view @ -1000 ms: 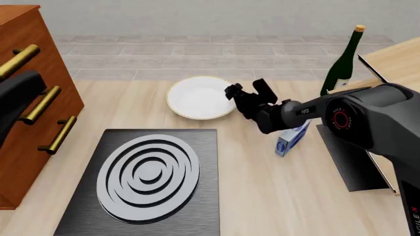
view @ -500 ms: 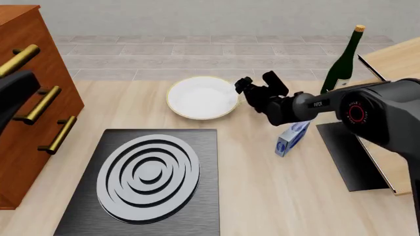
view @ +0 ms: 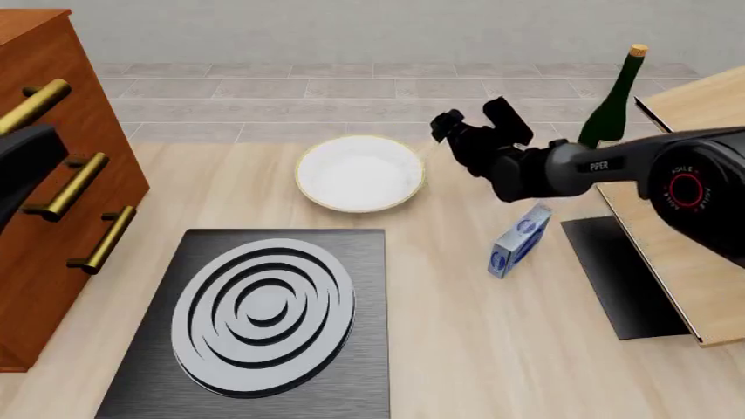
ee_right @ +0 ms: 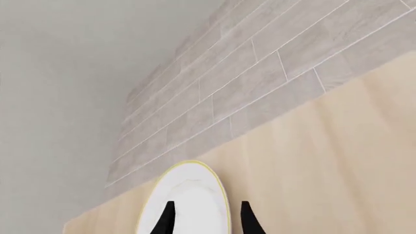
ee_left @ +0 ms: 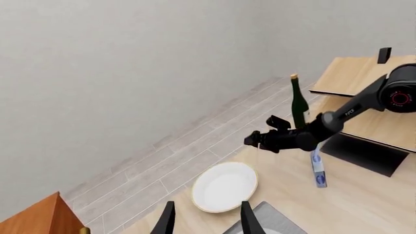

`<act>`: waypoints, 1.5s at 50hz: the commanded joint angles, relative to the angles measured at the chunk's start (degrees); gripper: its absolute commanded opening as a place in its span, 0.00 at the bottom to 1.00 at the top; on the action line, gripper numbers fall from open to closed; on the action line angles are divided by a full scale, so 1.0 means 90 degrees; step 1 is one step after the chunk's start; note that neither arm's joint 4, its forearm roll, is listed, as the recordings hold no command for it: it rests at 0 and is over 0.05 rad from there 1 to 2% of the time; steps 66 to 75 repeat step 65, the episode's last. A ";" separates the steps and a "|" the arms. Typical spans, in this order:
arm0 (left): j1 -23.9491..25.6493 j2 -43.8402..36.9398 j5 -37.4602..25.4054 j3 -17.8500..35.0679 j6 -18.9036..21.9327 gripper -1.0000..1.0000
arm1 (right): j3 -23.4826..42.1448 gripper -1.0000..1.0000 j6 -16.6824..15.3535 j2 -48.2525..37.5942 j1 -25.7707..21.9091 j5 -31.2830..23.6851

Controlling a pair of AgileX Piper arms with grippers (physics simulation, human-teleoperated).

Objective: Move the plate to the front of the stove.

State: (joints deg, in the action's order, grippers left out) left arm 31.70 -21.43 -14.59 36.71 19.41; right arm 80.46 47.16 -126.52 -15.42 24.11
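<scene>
Pale wooden table (view: 489, 349) backs onto a grey tiled floor and plain wall. Above it, the right gripper (view: 472, 129) hangs with its fingers apart, holding nothing, just beside the far right edge of the plate (view: 358, 173). The right arm (view: 605, 166) reaches forward and leftward from the right side. In its own wrist view, the left gripper (ee_left: 203, 222) is also spread and empty, held high. Bare inside, the plate lies flat on the table just beyond the stove (view: 262, 323). A small blue box (view: 519, 240) and a green bottle (view: 608, 109) stand off to the right.
</scene>
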 commanded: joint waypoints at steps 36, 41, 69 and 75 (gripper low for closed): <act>0.0070 0.0200 -0.0064 -0.0039 -0.0159 1.00 | -0.1505 1.00 -0.1042 0.2603 -0.0584 0.0113; 0.0084 0.0203 -0.0047 -0.0059 -0.0185 1.00 | -0.1847 1.00 -0.1247 0.3048 -0.0781 0.0185; 0.0074 0.0097 0.0256 -0.0294 -0.0500 1.00 | -0.3410 1.00 -0.1784 0.4787 -0.1155 0.0437; 0.0074 0.0097 0.0256 -0.0294 -0.0500 1.00 | -0.3410 1.00 -0.1784 0.4787 -0.1155 0.0437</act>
